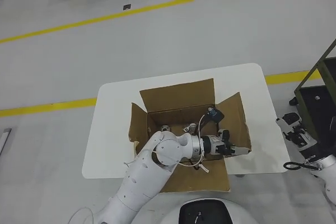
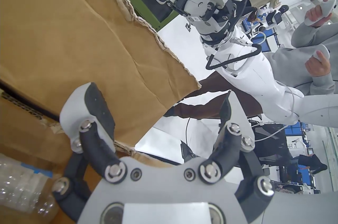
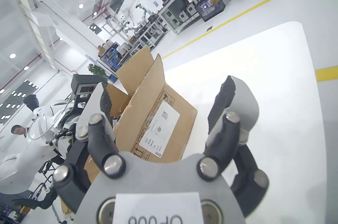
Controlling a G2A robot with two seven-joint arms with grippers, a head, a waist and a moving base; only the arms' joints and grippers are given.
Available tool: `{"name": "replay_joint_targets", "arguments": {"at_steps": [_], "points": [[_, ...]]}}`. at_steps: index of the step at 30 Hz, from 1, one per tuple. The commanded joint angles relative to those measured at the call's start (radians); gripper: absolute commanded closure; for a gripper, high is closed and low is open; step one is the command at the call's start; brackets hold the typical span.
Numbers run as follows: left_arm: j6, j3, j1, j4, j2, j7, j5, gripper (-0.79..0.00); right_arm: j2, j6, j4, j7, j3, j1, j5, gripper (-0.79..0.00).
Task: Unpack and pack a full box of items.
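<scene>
White worktop (image 1: 115,143) under the open cardboard box (image 1: 179,95), bright hall floor all around.

Nearest to me, my left tool (image 2: 159,103) is up over the box's right rim with its fingers spread wide and nothing between them. Clear plastic bottles (image 2: 18,182) lie in the box close by the tool's base, off to one side of its linkage and not between the fingers. The tool itself points past them at the torn-edged side flap (image 2: 79,37) and out over the rim. I judge the bottles light, thin-walled and slick, easy to crush or squirt out of a hard pinch. I would take one across the body with a gentle squeeze, after turning the tool back down toward them. The cardboard looks stiff enough to catch a finger.

Farther off, my right tool (image 3: 168,93) hangs well apart from the box, out beyond the worktop's right edge. It is also wide open and empty, facing the box's labelled outer wall.
</scene>
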Motion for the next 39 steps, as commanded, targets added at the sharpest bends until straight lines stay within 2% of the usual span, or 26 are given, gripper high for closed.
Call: {"name": "replay_joint_targets", "arguments": {"at_steps": [1,4,5,7,10,13,18,24,25,26,27,32,39], "points": [[0.0,-0.001,0.001,-0.002,0.0,-0.001,-0.001,-0.785,0.003,0.04,-0.017,0.063,0.009,0.002,0.037,-0.68],[-0.001,0.001,0.004,-0.009,0.001,-0.012,-0.003,-0.785,0.007,0.097,-0.032,0.151,0.014,0.027,0.079,-0.397],[-0.001,0.004,0.004,-0.009,0.001,-0.02,-0.003,-0.785,0.008,0.111,-0.037,0.175,0.008,0.041,0.095,-0.342],[0.001,0.006,0.005,-0.011,0.001,-0.025,-0.008,-0.785,0.01,0.139,-0.037,0.223,-0.01,0.071,0.092,-0.308],[0.004,0.011,0.003,-0.013,0.001,-0.033,-0.002,-0.785,0.011,0.171,-0.028,0.271,-0.047,0.119,0.084,-0.299],[0.009,0.014,0.004,-0.016,0.0,-0.035,-0.001,-0.785,0.01,0.19,-0.01,0.299,-0.086,0.159,0.073,-0.296],[0.014,0.015,0.005,-0.015,0.001,-0.038,0.001,-0.785,0.005,0.205,0.025,0.317,-0.152,0.209,0.056,-0.246],[0.017,0.008,0.005,-0.014,0.003,-0.036,0.005,-0.785,0.002,0.215,0.057,0.335,-0.2,0.244,0.046,-0.123],[0.017,0.006,0.006,-0.013,0.003,-0.035,0.005,-0.785,0.002,0.215,0.06,0.336,-0.204,0.246,0.044,-0.062],[0.017,0.004,0.007,-0.013,0.003,-0.036,0.003,-0.785,0.002,0.216,0.065,0.336,-0.207,0.247,0.044,-0.049],[0.016,0.002,0.007,-0.013,0.004,-0.035,0.003,-0.785,0.002,0.217,0.07,0.337,-0.209,0.249,0.041,0.0],[0.015,-0.03,0.006,-0.033,0.014,-0.024,0.046,-0.785,0.001,0.211,0.08,0.317,-0.208,0.245,0.052,0.0],[0.092,-0.169,0.04,-0.086,0.055,-0.02,0.186,-0.785,0.002,0.198,0.081,0.303,-0.195,0.24,0.063,0.0]]}}
